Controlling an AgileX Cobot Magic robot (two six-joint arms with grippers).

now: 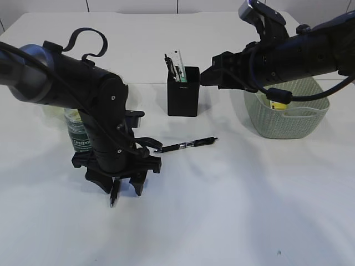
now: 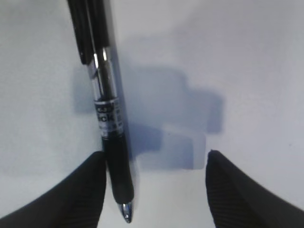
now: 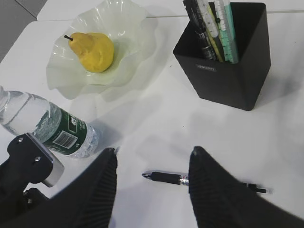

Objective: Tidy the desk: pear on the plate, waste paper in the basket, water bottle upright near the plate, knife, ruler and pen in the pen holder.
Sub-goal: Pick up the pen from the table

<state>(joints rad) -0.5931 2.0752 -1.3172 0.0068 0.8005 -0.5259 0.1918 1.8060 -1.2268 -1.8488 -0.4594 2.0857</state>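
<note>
A black pen (image 2: 110,123) lies on the white table (image 1: 249,194) between my left gripper's (image 2: 154,190) wide-open fingers, close beside the left finger; its tip shows under the gripper (image 1: 112,198). A second black pen (image 1: 186,146) lies mid-table, also in the right wrist view (image 3: 190,180). My right gripper (image 3: 152,185) is open and empty, held high beside the pen holder (image 1: 183,91). The holder has a ruler (image 1: 178,61) and pens in it. The yellow pear (image 3: 92,50) sits on the clear plate (image 3: 133,28). The water bottle (image 1: 77,133) stands behind my left arm.
A pale green basket (image 1: 288,113) stands at the right under my right arm, with something yellow (image 1: 277,104) in it. My left arm hides most of the plate and bottle in the exterior view.
</note>
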